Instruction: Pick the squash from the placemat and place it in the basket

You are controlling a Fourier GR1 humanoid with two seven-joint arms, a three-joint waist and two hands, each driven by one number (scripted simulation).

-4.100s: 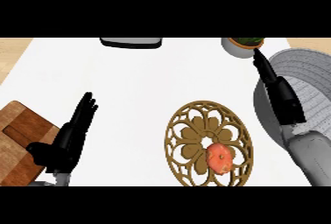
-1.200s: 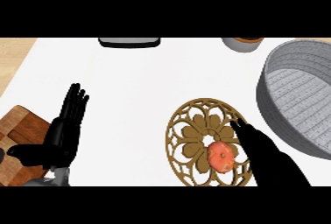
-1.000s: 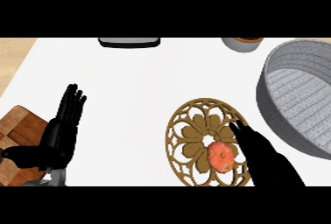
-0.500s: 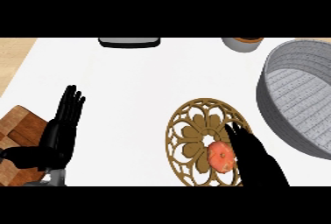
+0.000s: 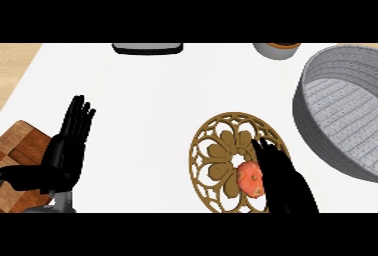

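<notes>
Your small orange-red squash (image 5: 250,178) lies on the lower right part of the round golden openwork placemat (image 5: 214,155), not yet lifted. Your black right hand (image 5: 284,180) covers the squash's right side, fingers long and pointing up the view, laid along the fruit rather than visibly wrapped round it — whether the thumb is under or behind the squash you cannot tell from here. So, as a judgement, you are at the grasp itself: the reach looks done, while the closing, the lift, the carry and the release are all left. The large grey woven basket (image 5: 317,145) stands just to the right of the placemat, its rim near the mat's edge, nothing showing in it. Your black left hand (image 5: 66,150) rests open at the left, fingers up, beside the brown wooden cutting board (image 5: 18,150). Along the far edge sit a dark flat-topped object (image 5: 148,48) and a small grey bowl (image 5: 277,50), well apart from the work.
</notes>
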